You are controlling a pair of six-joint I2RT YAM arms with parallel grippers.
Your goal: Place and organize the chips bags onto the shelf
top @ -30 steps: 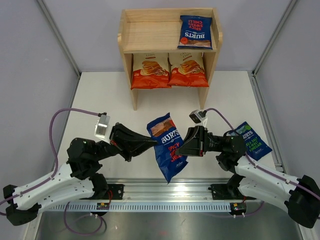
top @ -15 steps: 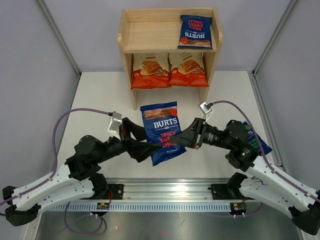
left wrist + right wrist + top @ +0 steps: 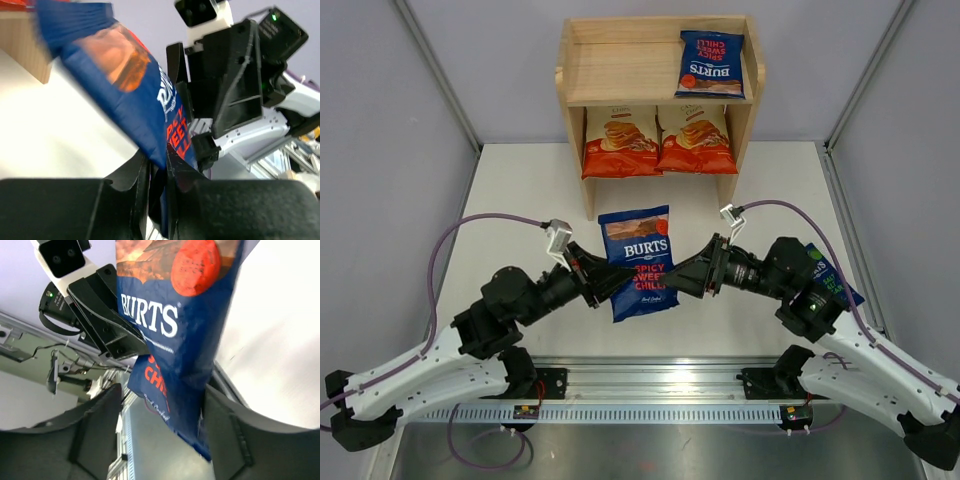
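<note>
Out in front of the shelf (image 3: 620,60), a blue BURTS bag (image 3: 638,250) is held off the table (image 3: 520,200), its left edge pinched tight in the left gripper (image 3: 610,283), while the right gripper (image 3: 682,281) has its jaws spread around the right edge

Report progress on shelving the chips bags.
Done: two orange-red bags on the lower tier of the shelf, one BURTS bag on top. In hand: a second BURTS bag, pinched by the left gripper, right gripper open around it. Left: the green-lettered bag on the table.
</note>
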